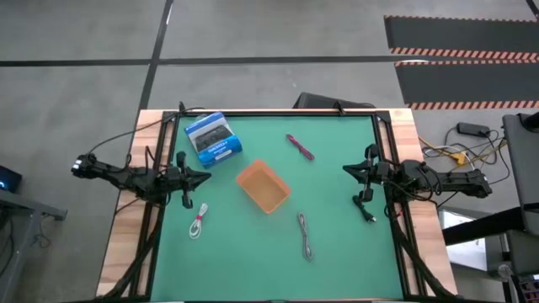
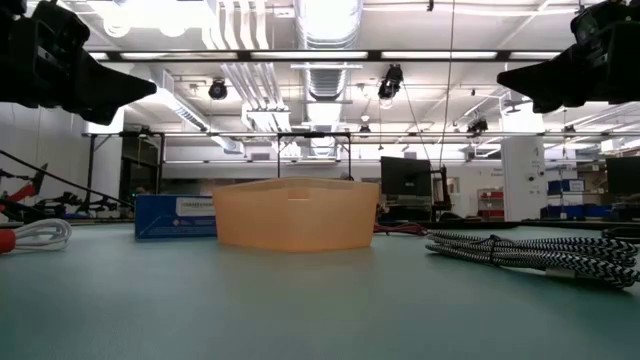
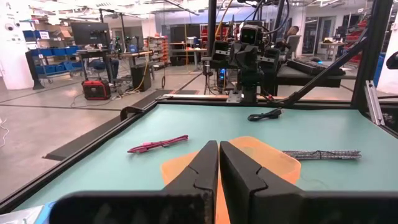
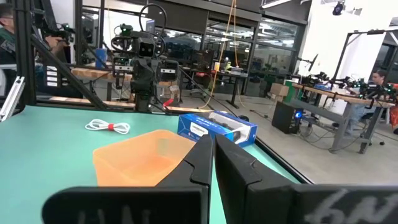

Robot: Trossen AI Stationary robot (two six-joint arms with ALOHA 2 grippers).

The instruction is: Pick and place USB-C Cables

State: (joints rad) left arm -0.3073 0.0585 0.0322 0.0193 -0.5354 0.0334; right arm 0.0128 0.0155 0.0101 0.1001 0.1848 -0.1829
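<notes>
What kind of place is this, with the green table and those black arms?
Most likely a robotics lab or workshop. Open ceiling ducts run overhead, benches with monitors and gear fill the room behind, and people sit at a workbench beyond the table.

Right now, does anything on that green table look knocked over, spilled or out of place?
Nothing stands out. The orange tray sits upright and empty mid-table, turned at an angle. The pink cable, white cable and grey cable lie scattered around it, bundled. The blue box lies flat. Left gripper and right gripper hover shut.
</notes>
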